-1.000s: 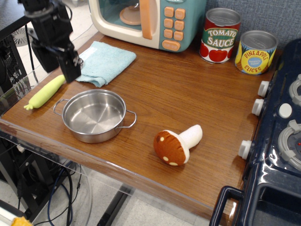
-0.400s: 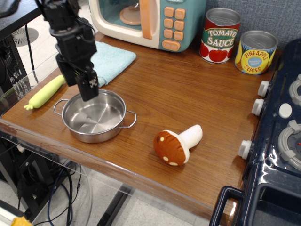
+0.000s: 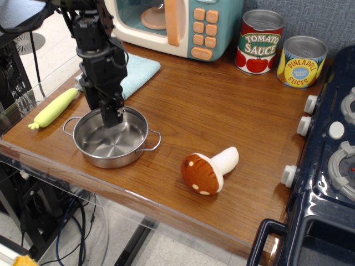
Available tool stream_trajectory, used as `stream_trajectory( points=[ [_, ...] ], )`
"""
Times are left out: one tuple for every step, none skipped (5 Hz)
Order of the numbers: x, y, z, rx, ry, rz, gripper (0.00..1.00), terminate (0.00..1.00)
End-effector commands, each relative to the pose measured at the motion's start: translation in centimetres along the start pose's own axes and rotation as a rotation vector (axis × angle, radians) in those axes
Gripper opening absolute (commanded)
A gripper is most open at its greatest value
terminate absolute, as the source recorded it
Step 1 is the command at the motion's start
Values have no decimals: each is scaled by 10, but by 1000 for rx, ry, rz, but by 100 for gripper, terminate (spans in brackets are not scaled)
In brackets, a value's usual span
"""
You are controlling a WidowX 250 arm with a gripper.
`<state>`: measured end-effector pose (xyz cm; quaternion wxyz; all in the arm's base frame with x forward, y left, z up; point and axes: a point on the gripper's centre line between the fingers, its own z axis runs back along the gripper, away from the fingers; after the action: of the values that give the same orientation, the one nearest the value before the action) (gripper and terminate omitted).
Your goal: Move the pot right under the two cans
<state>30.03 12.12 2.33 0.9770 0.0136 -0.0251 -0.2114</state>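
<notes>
I see the gripper (image 3: 112, 115) at the left of the frame, tips inside the pot (image 3: 111, 136) near its far rim; I cannot tell whether its fingers are spread. The pot sits lower left, the two cans (image 3: 281, 51) stand upper right, well apart.

The red and green can (image 3: 259, 42) has the words "TOMATO SAUCE" on its label. The yellow can (image 3: 301, 62) next to it says "PINEAPPLE SLICES", and the small words in its blue circle are too tiny to read. No other words can be read.
</notes>
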Motion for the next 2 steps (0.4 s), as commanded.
stream_trajectory(
  points=[
    [0, 4, 1, 34, -10, -1, 0, 0],
    [-2, 5, 6, 27, -19, -6, 0, 0]
  ],
)
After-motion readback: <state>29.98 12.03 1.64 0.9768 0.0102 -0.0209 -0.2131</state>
